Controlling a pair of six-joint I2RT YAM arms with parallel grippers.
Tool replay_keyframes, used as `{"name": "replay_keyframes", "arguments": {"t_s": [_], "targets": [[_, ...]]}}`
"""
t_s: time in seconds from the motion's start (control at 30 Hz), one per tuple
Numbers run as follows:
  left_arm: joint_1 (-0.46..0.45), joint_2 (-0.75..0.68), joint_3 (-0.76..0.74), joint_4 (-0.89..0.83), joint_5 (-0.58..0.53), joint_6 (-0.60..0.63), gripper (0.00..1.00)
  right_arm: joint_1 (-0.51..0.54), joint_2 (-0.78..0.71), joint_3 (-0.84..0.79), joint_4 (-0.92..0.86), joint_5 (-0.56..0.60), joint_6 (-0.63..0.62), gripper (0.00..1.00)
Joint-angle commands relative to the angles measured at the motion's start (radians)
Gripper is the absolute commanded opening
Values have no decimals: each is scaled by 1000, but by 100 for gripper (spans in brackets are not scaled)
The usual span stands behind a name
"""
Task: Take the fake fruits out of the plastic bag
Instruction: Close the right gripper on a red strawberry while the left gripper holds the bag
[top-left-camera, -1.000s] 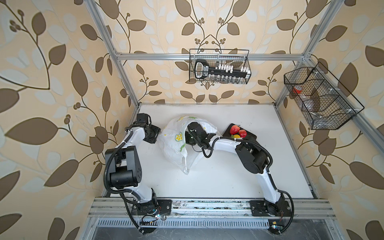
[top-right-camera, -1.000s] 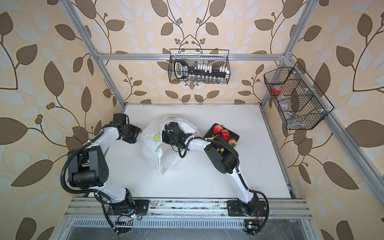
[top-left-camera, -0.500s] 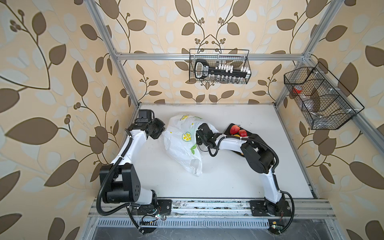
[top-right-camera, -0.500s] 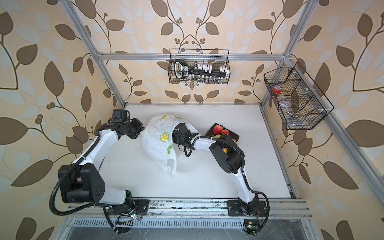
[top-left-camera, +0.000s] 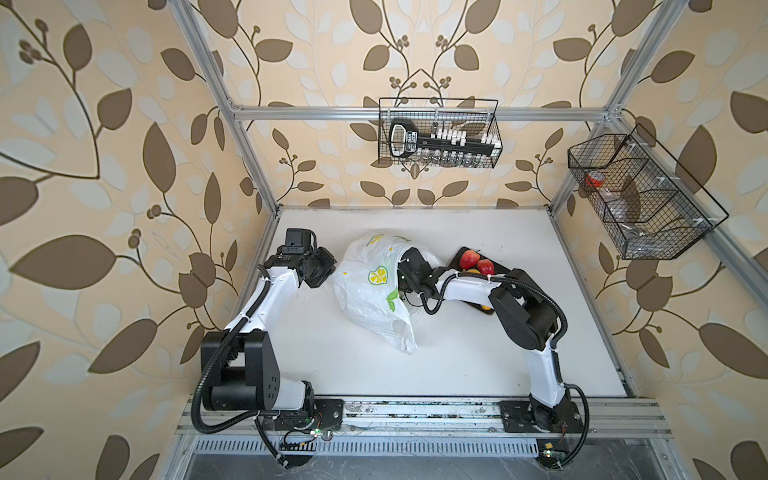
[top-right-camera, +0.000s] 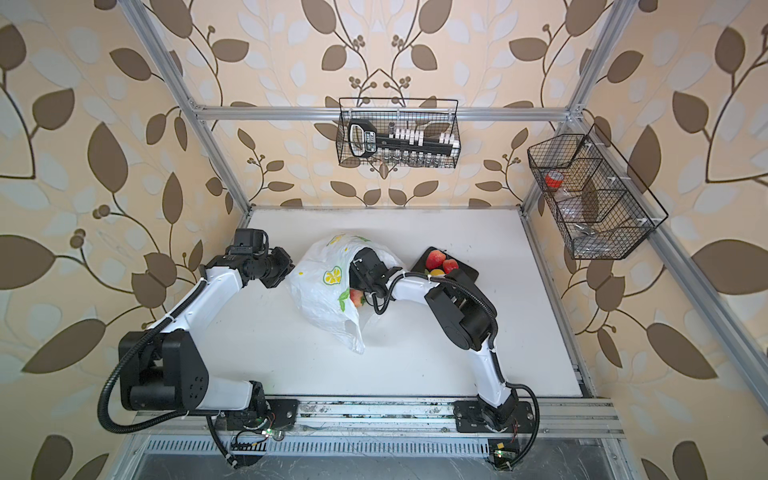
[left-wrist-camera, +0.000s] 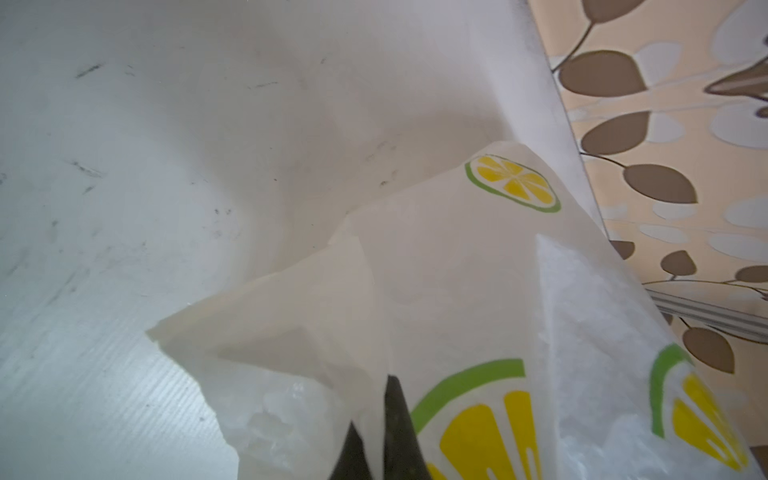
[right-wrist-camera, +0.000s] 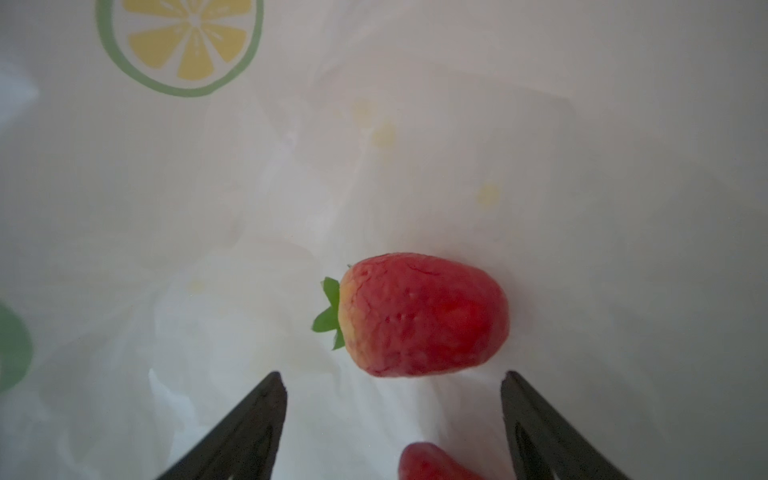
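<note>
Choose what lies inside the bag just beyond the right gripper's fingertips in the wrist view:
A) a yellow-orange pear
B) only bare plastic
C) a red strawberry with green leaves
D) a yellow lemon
C: the right wrist view shows a red strawberry with green leaves lying on the plastic bag, just beyond the open right gripper, not yet between its fingers.

The left gripper (top-left-camera: 329, 272) has reached the plastic bag (top-left-camera: 365, 299) and pinched its edge, apparently lifting that side. Inside the bag, the right gripper (right-wrist-camera: 392, 386) has spread wider.
</note>
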Motion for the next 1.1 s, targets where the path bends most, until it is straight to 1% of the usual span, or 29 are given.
{"name": "replay_keyframes", "arguments": {"t_s": [0.0, 0.03, 0.07, 0.1, 0.17, 0.23, 0.33, 0.37, 0.47, 0.57, 0.63, 0.7, 0.9, 1.07], "targets": [[22, 0, 22, 31, -27, 62, 20, 17, -42, 4, -72, 56, -74, 82], [25, 1, 33, 23, -32, 70, 34, 22, -42, 14, -98, 78, -98, 82], [27, -3, 41, 14, -37, 77, 42, 28, -42, 30, -126, 103, -127, 82], [28, -9, 46, 10, -40, 82, 44, 33, -41, 44, -151, 126, -148, 82], [27, -29, 49, 3, -43, 91, 46, 41, -41, 66, -198, 176, -184, 82], [28, -44, 41, -2, -47, 92, 44, 48, -42, 80, -241, 215, -201, 82], [27, -49, 22, -20, -37, 90, 42, 65, -44, 79, -254, 231, -262, 83], [27, -57, 13, -20, -29, 88, 42, 71, -41, 80, -254, 221, -305, 84], [27, -90, -15, -15, -8, 88, 48, 74, -24, 88, -259, 177, -432, 84], [25, -104, -44, -20, 11, 96, 49, 74, -17, 86, -232, 113, -549, 84], [25, -108, -69, -14, 17, 97, 46, 72, -2, 92, -224, 64, -604, 84], [25, -105, -89, 2, 18, 95, 43, 69, 15, 100, -216, 20, -631, 85], [26, -67, -77, 13, -9, 127, 23, 69, 65, 159, -252, -26, -686, 82], [27, -18, -47, 28, -46, 153, 7, 70, 41, 136, -260, -111, -731, 82]]}}
